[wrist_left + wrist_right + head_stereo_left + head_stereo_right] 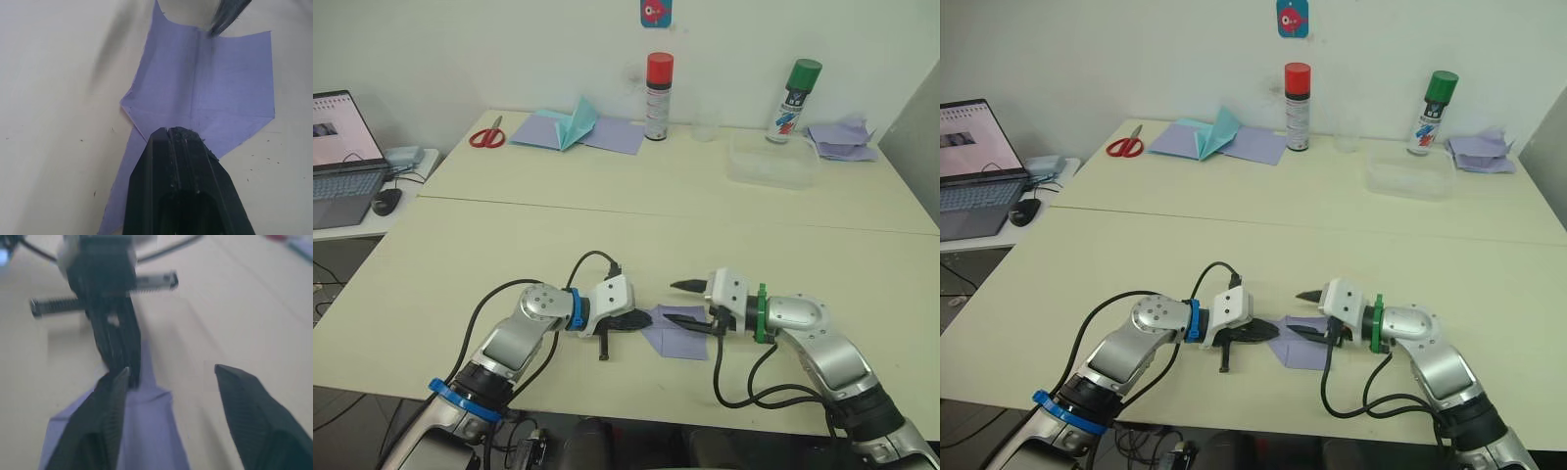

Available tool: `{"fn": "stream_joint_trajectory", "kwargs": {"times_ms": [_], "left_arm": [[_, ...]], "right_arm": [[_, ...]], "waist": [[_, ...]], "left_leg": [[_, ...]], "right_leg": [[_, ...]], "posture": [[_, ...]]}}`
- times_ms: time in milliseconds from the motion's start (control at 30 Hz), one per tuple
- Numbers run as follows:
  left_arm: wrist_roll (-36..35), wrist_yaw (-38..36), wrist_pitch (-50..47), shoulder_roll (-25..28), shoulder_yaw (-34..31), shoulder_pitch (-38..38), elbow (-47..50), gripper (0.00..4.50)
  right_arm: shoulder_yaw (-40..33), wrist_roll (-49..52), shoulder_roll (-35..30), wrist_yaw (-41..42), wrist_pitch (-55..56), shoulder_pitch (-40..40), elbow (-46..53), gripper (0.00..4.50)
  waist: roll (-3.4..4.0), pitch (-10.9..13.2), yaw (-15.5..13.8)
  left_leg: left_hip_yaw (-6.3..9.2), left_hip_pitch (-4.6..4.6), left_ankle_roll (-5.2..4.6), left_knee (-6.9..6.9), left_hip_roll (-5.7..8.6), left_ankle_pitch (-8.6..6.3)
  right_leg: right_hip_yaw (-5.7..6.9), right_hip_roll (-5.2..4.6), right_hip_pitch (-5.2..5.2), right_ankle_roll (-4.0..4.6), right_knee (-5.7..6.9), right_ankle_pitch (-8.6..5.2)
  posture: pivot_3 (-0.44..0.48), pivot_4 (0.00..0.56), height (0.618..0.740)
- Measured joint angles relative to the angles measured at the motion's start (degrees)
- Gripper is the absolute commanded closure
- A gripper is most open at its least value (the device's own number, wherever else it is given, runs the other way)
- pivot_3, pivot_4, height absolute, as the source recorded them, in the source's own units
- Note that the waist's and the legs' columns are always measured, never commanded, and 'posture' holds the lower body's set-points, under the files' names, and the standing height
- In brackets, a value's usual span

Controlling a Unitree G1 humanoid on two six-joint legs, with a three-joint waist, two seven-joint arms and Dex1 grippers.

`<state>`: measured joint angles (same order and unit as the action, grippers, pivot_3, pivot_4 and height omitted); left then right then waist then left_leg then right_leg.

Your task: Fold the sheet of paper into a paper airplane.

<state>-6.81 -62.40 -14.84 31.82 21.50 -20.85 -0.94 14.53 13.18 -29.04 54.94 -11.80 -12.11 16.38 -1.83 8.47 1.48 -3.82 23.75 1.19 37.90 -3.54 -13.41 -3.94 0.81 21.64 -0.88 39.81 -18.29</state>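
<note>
On the cream bench (509, 245) the sheet of paper (677, 333) lies flat near the front edge, between the two grippers. The left wrist view shows the left gripper (180, 139) clenched, its tips pressing the sheet's pointed fold, while the right wrist view shows the right gripper (171, 382) released, one finger over the sheet. Behind stand scissors (488, 136), two spray cans (658, 96) and a teal paper shape (576, 121), partly hiding a lavender sheet.

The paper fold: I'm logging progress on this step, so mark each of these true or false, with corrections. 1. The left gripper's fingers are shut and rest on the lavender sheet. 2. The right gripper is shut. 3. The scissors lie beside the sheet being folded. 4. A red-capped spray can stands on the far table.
1. True: the left gripper is shut, pressing on the sheet of paper.
2. False: the right gripper is open, one finger over the sheet.
3. False: the scissors lie on the far table.
4. True: the red-capped spray can stands there.
</note>
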Motion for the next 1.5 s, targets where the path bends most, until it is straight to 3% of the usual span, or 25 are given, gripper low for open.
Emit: {"fn": "stream_joint_trajectory", "kwargs": {"times_ms": [67,400,800,1000,1233,1367,1500], "left_arm": [[0.0,0.11,-0.08,-0.25,-0.06,-0.04,-0.25,4.5],[-0.05,0.15,-1.46,-0.78,-0.51,-0.13,-0.22,4.5],[-0.48,0.26,-3.46,-1.7,-0.98,-0.24,-0.32,4.5],[-0.87,0.23,-4.12,-1.98,-0.91,-0.71,-0.8,4.5],[-0.88,-0.43,-4.11,-2.06,-0.51,-1.43,-1.56,4.5],[-0.89,-0.95,-4.1,-1.97,-0.54,-1.35,-1.63,4.5],[-0.88,-1.07,-3.66,-1.95,-0.49,-1.42,-1.85,4.5]], "right_arm": [[1.75,0.22,0.27,0.37,-1.36,0.27,0.31,0.81],[7.02,-5.7,1.73,-2.21,-5.49,-0.99,-8.0,4.38],[4.47,-3.05,0.43,-2.74,-11.19,0.13,-7.32,4.45],[3.35,-3.48,-7.33,-1.22,-8.31,1.28,-5.79,4.45],[-3.19,-2.22,-15.99,1.18,-7.71,5.91,-4.29,4.45],[-7.22,2.96,-14.4,1.3,-10.98,7.1,-2.65,4.45],[-6.37,4.85,-8.31,0.06,-9.98,4.92,1.04,4.45]], "waist": [[0.0,0.0,0.0],[0.01,0.0,-0.02],[0.03,-0.02,-0.1],[0.03,-0.04,-0.29],[0.02,-0.1,-0.37],[0.09,-0.09,-0.21],[0.11,-0.08,-0.18]], "left_leg": [[0.01,-0.01,0.0,0.02,0.01,0.0],[0.01,-0.1,-0.01,0.03,0.02,0.01],[0.05,-0.11,-0.01,0.03,0.04,0.01],[0.07,-0.11,-0.02,0.02,0.05,0.0],[0.11,-0.13,-0.03,-0.01,0.01,0.0],[0.12,-0.12,-0.03,-0.06,-0.02,0.0],[0.17,-0.1,-0.03,-0.06,-0.02,0.0]], "right_leg": [[0.01,-0.01,-0.03,0.0,-0.01,0.0],[0.0,-0.05,-0.19,0.01,-0.2,-0.01],[0.02,-0.08,-0.26,-0.05,-0.32,-0.05],[0.04,-0.11,-0.34,-0.08,-0.51,-0.05],[0.08,-0.12,-0.48,-0.07,-0.75,0.01],[0.07,-0.11,-0.47,-0.07,-0.75,0.01],[0.12,-0.1,-0.45,-0.09,-0.75,0.0]], "posture": [[0.0,0.15,0.74],[0.0,0.15,0.74],[0.0,0.15,0.74],[0.0,0.15,0.74],[0.0,0.15,0.74],[0.0,0.15,0.74],[0.0,0.15,0.74]]}}
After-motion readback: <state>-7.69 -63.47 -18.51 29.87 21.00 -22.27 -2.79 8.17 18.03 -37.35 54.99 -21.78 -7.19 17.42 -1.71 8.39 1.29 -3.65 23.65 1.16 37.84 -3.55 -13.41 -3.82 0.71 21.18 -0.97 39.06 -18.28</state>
